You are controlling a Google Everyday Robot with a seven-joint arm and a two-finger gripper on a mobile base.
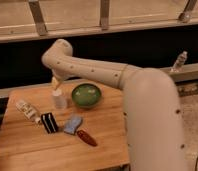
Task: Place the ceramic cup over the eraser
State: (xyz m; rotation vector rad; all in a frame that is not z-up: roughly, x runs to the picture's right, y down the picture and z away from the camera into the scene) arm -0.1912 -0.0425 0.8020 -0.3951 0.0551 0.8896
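Small plain white handleless ceramic cup point(59, 101) stands upright on the wooden table point(108, 135), just left of the round green bowl point(86, 95). Judged light, stiff, glazed so slippery, and chippable if dropped or knocked. Best hold looks like a pinch across the rim or the upper wall, straight from above. It needs turning mouth down to cover the target.

Two-finger gripper point(55, 89) hangs right over the cup's mouth, left of the bowl, jaws spread wide and not gripping anything. Whether it touches the rim is unclear.

Small black block eraser with white stripes point(49, 122) lies flat to the front left of the bowl, near the cup but apart from it. A blue-grey rounded pad point(72, 125) sits just beside the eraser on the bowl side and may crowd the cup's rim on landing. A dark red oblong thing point(86, 138) lies further front. A white labelled bottle point(28, 110) lies far left of the bowl. The bowl is close to the cup, so there's a bump risk on lift.
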